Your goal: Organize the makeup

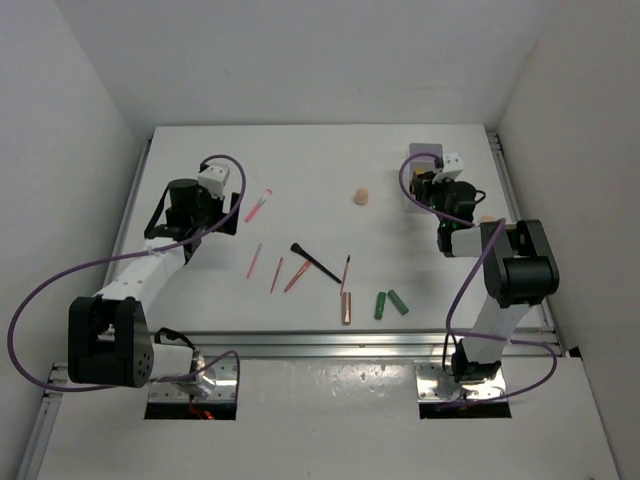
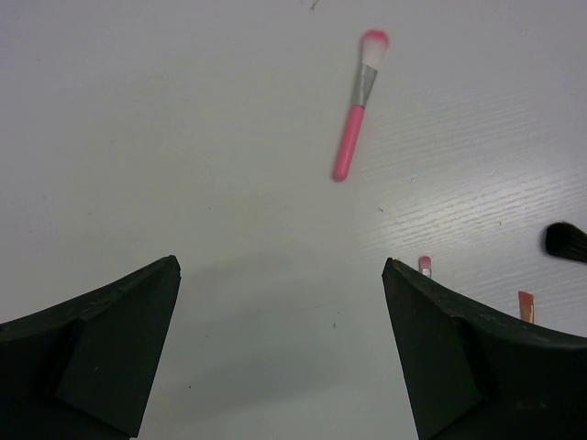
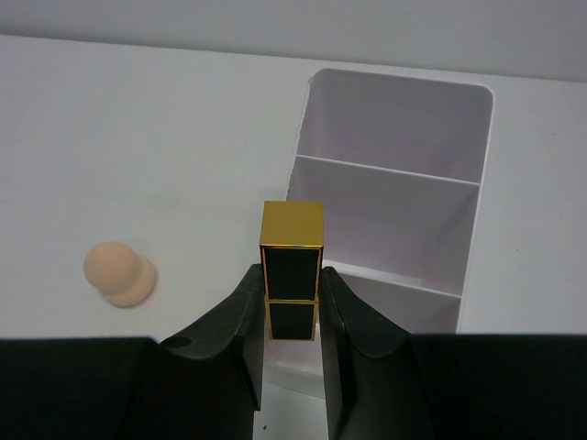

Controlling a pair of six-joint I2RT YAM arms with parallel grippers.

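Note:
My right gripper [image 3: 292, 286] is shut on a black and gold lipstick [image 3: 292, 261], held upright just above the near compartment of the white compartment box [image 3: 394, 183]. A beige sponge [image 3: 119, 273] lies left of the box. In the top view my left gripper [image 1: 228, 212] is open and empty, just left of a pink brush [image 1: 258, 205], which lies ahead of it in the left wrist view [image 2: 358, 105]. At mid-table lie pink pencils [image 1: 276, 274], a black brush [image 1: 315, 262], a rose-gold tube [image 1: 347, 307] and two green tubes [image 1: 390, 303].
The box [image 1: 420, 152] stands at the far right of the table, partly behind my right gripper [image 1: 430, 188]. A second sponge [image 1: 487, 220] peeks out beside the right arm. The first sponge [image 1: 360, 196] sits left of the box. White walls enclose the table.

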